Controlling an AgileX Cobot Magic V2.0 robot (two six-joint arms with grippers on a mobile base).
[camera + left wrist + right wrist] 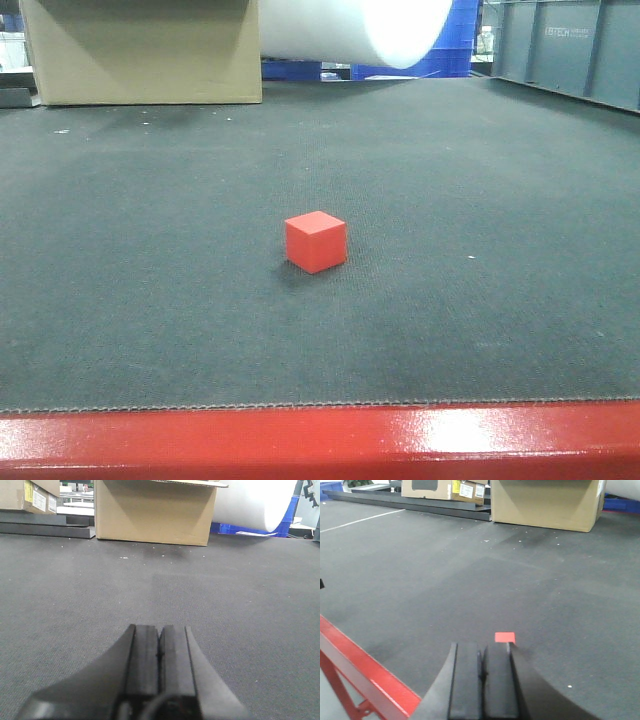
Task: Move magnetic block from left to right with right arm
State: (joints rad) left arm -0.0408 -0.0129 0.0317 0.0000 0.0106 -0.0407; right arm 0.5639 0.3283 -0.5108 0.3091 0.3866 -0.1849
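Note:
The magnetic block (316, 241), a small matte red cube, stands alone on the dark mat (150, 250) near the middle of the front view. In the right wrist view only its top (505, 637) shows, just beyond the right fingertip. My right gripper (483, 647) is shut with nothing between its pads, and sits short of the block. My left gripper (160, 628) is shut too, over bare mat, with no block in its view. Neither gripper appears in the front view.
A cardboard box (140, 50) stands at the far left of the mat and a white roll (350, 30) lies behind it. A grey crate (570, 50) is at the far right. The glossy red table edge (320, 440) runs along the front.

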